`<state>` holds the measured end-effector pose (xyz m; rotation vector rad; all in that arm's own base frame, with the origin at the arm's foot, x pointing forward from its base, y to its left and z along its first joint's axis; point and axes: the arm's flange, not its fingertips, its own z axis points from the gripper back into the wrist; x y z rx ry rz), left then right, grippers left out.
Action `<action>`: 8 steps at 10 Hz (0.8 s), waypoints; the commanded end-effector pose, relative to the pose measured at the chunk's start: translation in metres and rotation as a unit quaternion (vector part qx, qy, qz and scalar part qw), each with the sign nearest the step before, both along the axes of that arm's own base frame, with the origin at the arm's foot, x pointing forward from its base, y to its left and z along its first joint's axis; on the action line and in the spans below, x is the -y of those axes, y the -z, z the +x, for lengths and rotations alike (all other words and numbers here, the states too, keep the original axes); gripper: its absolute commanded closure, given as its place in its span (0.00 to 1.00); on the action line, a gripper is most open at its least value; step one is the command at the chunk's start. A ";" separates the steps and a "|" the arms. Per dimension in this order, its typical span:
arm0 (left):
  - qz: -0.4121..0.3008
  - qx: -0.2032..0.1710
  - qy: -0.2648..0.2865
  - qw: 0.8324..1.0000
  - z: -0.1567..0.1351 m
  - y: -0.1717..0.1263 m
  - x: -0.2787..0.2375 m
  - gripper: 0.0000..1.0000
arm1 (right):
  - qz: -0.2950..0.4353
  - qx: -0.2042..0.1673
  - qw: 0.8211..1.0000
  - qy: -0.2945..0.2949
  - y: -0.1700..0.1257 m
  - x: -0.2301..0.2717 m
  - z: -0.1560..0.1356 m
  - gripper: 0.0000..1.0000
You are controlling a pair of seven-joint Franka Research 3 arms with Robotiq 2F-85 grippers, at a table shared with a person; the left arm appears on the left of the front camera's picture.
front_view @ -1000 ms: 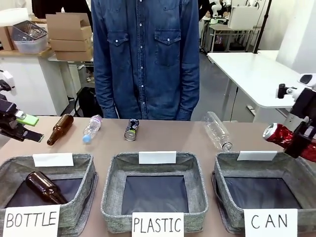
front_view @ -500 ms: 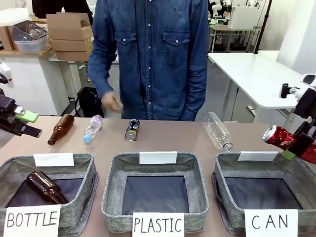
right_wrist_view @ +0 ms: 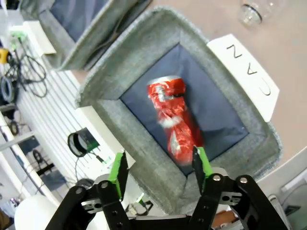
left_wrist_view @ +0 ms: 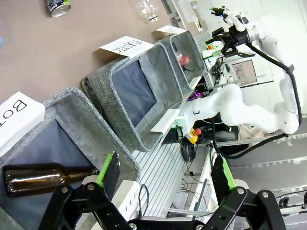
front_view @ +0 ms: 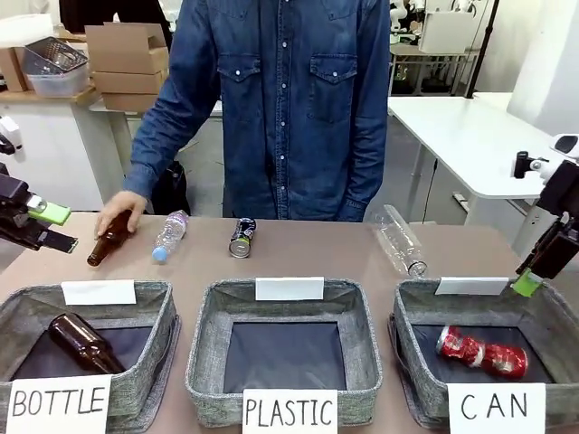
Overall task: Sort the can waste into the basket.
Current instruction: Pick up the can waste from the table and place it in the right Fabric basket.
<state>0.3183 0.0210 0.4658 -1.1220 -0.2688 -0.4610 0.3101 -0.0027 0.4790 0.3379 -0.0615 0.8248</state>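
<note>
Fingers of the right gripper (right_wrist_view: 158,162) stand apart above the grey woven "CAN" basket (front_view: 404,354), so the crushed red metal can (front_view: 481,353) lies inside; the left gripper (left_wrist_view: 164,163) is spread wide too, empty.

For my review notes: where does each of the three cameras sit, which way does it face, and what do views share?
Front: fixed between the arms, facing across the table at the person; left pincer and right pincer at its edges.
Left wrist: on the left arm, looking past its open pincer over the BOTTLE basket toward the right arm.
Right wrist: on the right arm, looking down past its open pincer into the CAN basket.
Shared: front and right wrist both show the red can lying in that basket.
</note>
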 end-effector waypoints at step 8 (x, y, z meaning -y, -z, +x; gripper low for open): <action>-0.074 -0.019 -0.006 0.997 -0.032 -0.037 -0.018 0.00 | 0.450 -0.207 0.824 0.275 -0.045 0.020 0.049 0.00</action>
